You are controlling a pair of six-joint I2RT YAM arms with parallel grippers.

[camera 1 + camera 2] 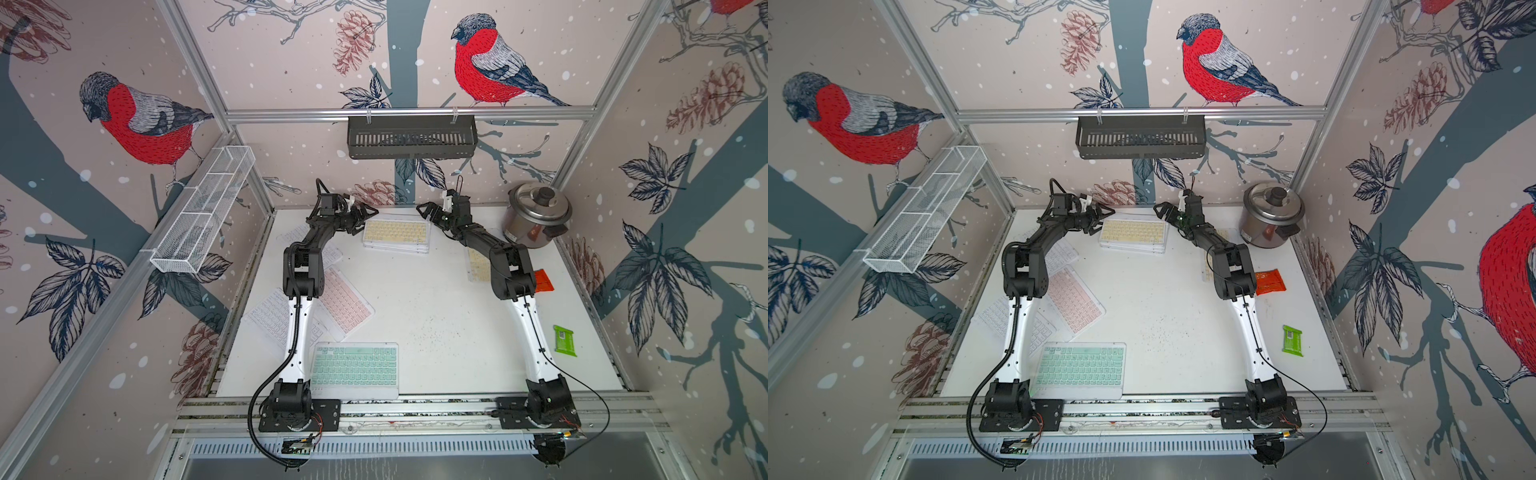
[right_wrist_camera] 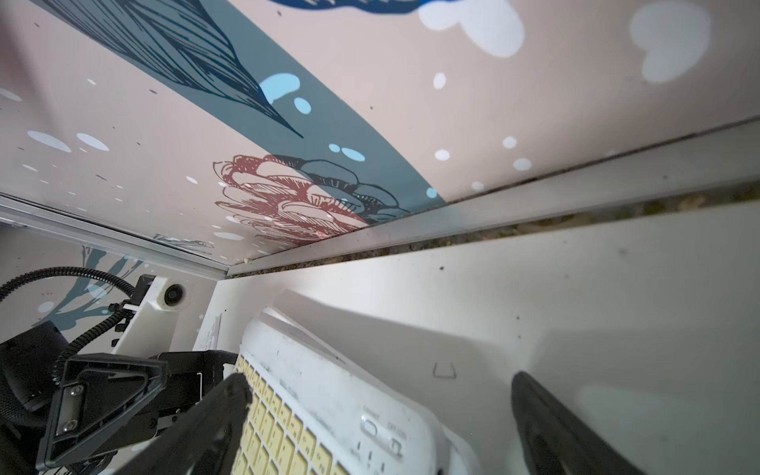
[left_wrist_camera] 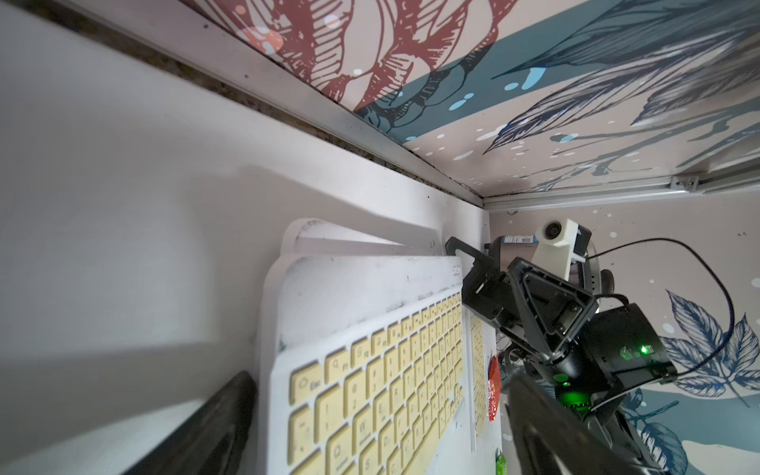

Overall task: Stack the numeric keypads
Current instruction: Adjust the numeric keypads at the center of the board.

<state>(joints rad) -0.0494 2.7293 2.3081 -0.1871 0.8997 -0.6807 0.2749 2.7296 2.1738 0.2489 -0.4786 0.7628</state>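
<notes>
A stack of numeric keypads lies at the back centre of the white table, and the top one has yellow keys. My left gripper stands open at its left end, its jaws either side of that end in the left wrist view. My right gripper is open at the right end. Loose on the table lie a pink keypad, a white keypad, a mint keypad, and a yellow one partly under the right arm.
A steel rice cooker stands at the back right. An orange packet and a green packet lie along the right side. A black basket hangs on the back wall, and a white mesh basket hangs on the left.
</notes>
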